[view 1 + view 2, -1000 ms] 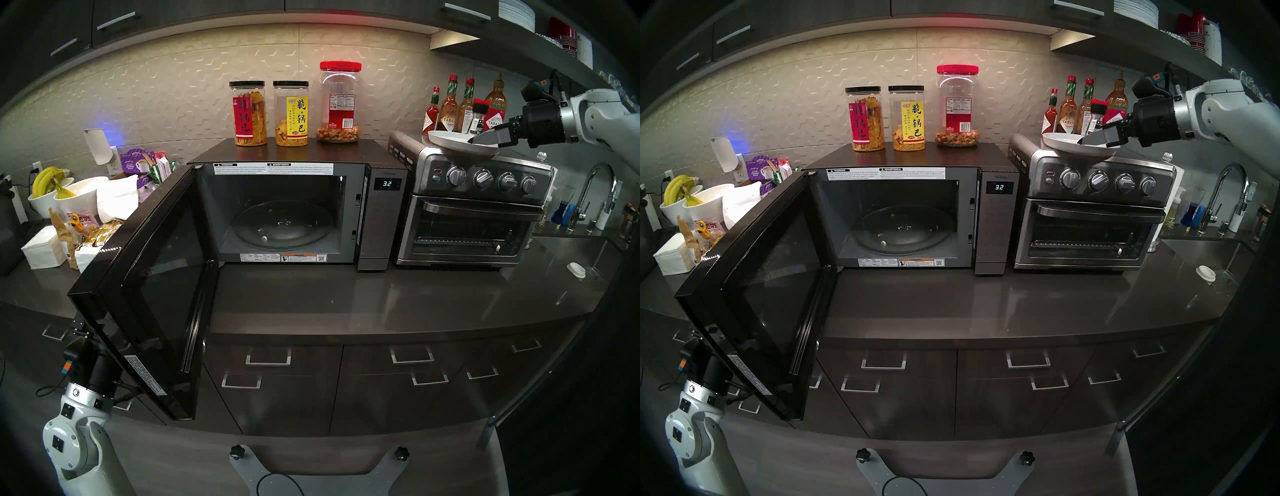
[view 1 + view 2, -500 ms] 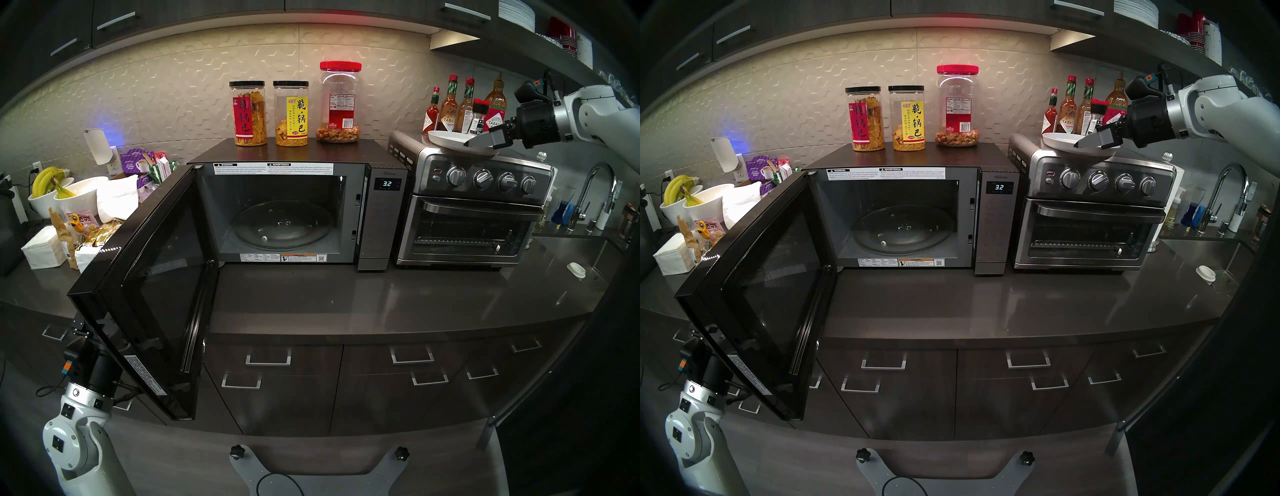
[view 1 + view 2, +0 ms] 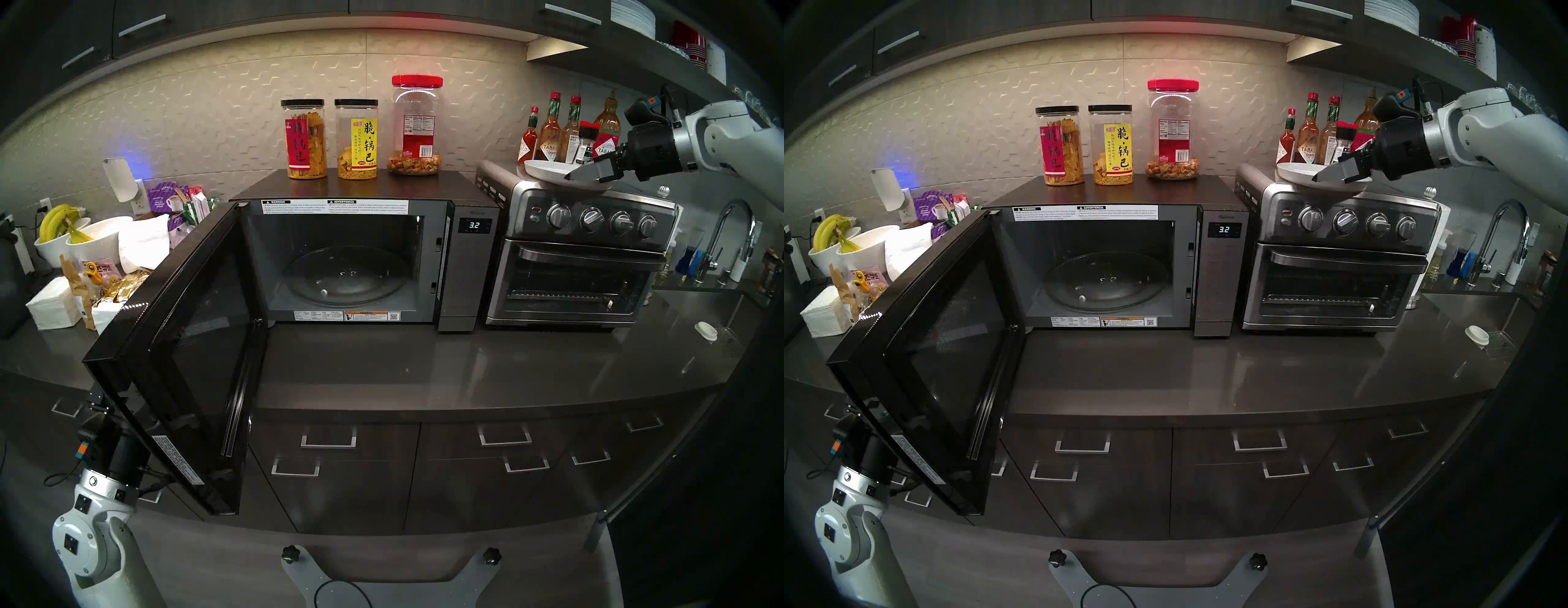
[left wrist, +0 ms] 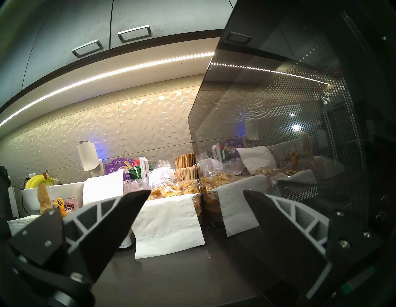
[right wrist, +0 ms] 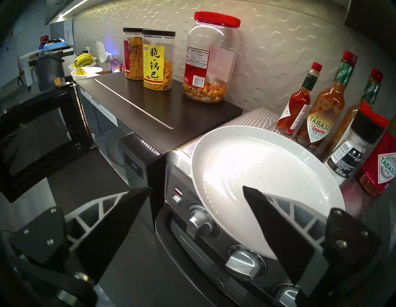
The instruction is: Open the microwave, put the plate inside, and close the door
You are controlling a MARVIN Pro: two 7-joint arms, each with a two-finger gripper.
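Observation:
The microwave (image 3: pixel 466 271) stands with its cavity exposed and only the glass turntable (image 3: pixel 345 276) inside. Its black glass door (image 3: pixel 191 339) is swung wide to the left. The white plate (image 3: pixel 547 170) lies on top of the steel toaster oven (image 3: pixel 581 263). My right gripper (image 3: pixel 581 174) is open at the plate's right rim. In the right wrist view one finger (image 5: pixel 274 231) reaches over the plate (image 5: pixel 257 163) and the other is well to the left of it. My left gripper (image 4: pixel 196 191) is open and empty, low behind the door's outer face (image 4: pixel 278 128).
Sauce bottles (image 3: pixel 568 131) crowd right behind the plate. Three jars (image 3: pixel 356 140) stand on the microwave's top. Bowls with bananas (image 3: pixel 72 233), napkins and snack packs fill the counter to the left. A sink and tap (image 3: pixel 729 242) lie at the far right.
My right arm has pushed a little leftward, carrying its open gripper further over the plate. The plate, the door and my left arm have not moved.

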